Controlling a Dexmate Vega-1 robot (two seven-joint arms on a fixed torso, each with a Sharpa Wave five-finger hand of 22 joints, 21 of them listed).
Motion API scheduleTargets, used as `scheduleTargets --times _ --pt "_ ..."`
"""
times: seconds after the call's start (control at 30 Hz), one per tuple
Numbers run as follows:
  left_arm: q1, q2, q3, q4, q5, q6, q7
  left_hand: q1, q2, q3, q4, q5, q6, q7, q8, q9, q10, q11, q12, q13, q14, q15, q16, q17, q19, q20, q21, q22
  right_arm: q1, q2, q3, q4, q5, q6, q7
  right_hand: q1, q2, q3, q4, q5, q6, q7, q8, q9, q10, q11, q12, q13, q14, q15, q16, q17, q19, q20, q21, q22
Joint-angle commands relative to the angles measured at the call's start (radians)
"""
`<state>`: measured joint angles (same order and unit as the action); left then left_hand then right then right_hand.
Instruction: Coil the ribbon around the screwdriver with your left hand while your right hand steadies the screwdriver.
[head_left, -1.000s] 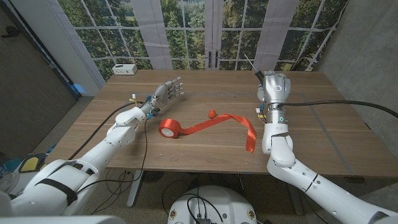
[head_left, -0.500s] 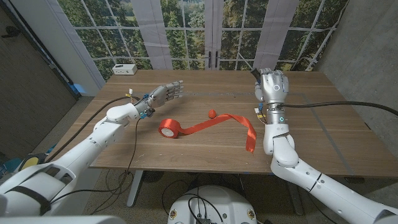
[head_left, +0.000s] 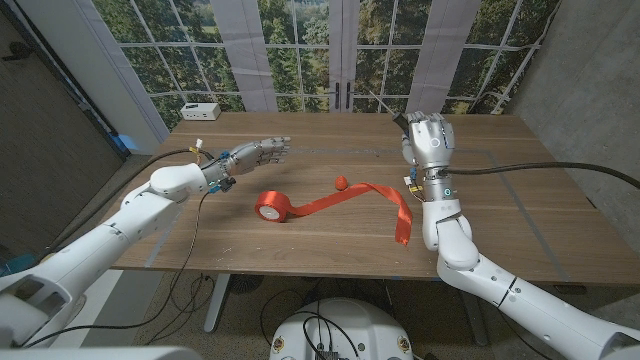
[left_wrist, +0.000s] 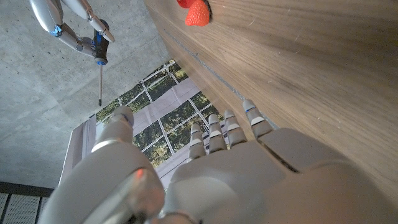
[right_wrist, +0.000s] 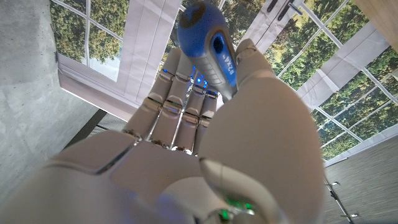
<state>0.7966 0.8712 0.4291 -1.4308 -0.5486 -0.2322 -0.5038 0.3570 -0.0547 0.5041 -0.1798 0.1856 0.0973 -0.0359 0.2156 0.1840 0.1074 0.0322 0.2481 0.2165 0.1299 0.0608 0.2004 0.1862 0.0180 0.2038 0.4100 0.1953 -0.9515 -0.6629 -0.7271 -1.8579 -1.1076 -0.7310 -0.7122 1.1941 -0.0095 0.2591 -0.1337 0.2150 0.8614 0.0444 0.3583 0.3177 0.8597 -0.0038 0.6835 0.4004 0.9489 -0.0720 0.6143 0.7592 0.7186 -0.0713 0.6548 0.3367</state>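
- Red ribbon (head_left: 345, 200) lies half unrolled on the table (head_left: 300, 240), nothing touching it.
- Left hand (head_left: 250, 155) hovers empty, fingers stretched out.
- Right hand (head_left: 425, 135) grips the blue-handled screwdriver (right_wrist: 208, 46) up off the table.

Ribbon (head_left: 345, 200) on table (head_left: 520, 215), between robot hands.

The left arm reaches in from the near left corner, forearm stretched out above the table. Its left hand (head_left: 252, 153) is held out with fingers (left_wrist: 214, 134) extended and slightly apart, gripping nothing. The right arm rises upright from the near right, and the right hand (head_left: 425, 135) has its fingers curled around a blue-handled screwdriver (right_wrist: 208, 46) (shaft pointing away).
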Motion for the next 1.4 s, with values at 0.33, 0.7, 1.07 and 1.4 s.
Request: scheduleTargets --times 0.33,0.7,1.07,1.4 --pt "0.131 0.246 -0.088 -0.217 0.07 -0.003 0.038 0.056 -0.099 -0.043 -0.003 0.044 0.02 0.001 0.008 0.004 0.005 -0.012 0.001 0.004 -0.006 -0.019 0.001 0.002 0.022 0.001 -0.009 0.0 0.001 0.041 -0.029 -0.001 -0.051 -0.038 0.028 0.132 0.126 -0.011 0.005 0.011 0.167 -0.144 -0.012 -0.007 0.075 -0.053 -0.004 0.044 0.092 -0.158 -0.026 -0.002 0.001 -0.135 0.032 0.006" --pt "0.183 0.353 -0.126 -0.29 0.139 0.02 0.078 0.159 -0.131 -0.078 -0.004 0.105 0.025 0.004 0.006 0.006 0.006 -0.056 -0.003 0.004 -0.023 -0.03 -0.005 0.001 0.044 -0.006 -0.015 -0.002 -0.002 0.058 -0.041 -0.015 -0.088 -0.061 0.041 0.134 0.128 -0.016 0.006 0.01 0.17 -0.142 -0.016 -0.012 0.077 -0.053 -0.007 0.045 0.103 -0.158 -0.038 -0.003 -0.003 -0.134 0.046 0.006" --pt "0.254 0.494 -0.17 -0.451 0.261 0.157 0.183 0.312 -0.106 -0.092 0.002 0.153 0.009 -0.032 -0.003 0.01 -0.034 -0.124 -0.018 0.008 -0.098 -0.019 -0.02 -0.001 0.03 -0.023 -0.037 -0.002 -0.005 0.077 -0.047 -0.022 -0.11 -0.071 0.043 0.137 0.13 -0.023 0.007 0.008 0.174 -0.141 -0.022 -0.017 0.081 -0.052 -0.011 0.044 0.113 -0.158 -0.051 -0.002 -0.008 -0.133 0.064 0.005" --pt "0.181 0.501 -0.129 -0.512 0.329 0.222 0.097 0.387 -0.085 -0.095 0.009 0.15 0.032 -0.077 0.006 0.012 -0.026 -0.154 -0.012 0.011 -0.125 -0.035 -0.016 -0.002 0.029 -0.049 -0.047 -0.002 -0.013 0.086 -0.046 -0.023 -0.116 -0.07 0.029 0.138 0.131 -0.027 0.009 0.007 0.176 -0.141 -0.026 -0.021 0.082 -0.052 -0.014 0.044 0.119 -0.157 -0.061 -0.001 -0.013 -0.132 0.076 0.004"
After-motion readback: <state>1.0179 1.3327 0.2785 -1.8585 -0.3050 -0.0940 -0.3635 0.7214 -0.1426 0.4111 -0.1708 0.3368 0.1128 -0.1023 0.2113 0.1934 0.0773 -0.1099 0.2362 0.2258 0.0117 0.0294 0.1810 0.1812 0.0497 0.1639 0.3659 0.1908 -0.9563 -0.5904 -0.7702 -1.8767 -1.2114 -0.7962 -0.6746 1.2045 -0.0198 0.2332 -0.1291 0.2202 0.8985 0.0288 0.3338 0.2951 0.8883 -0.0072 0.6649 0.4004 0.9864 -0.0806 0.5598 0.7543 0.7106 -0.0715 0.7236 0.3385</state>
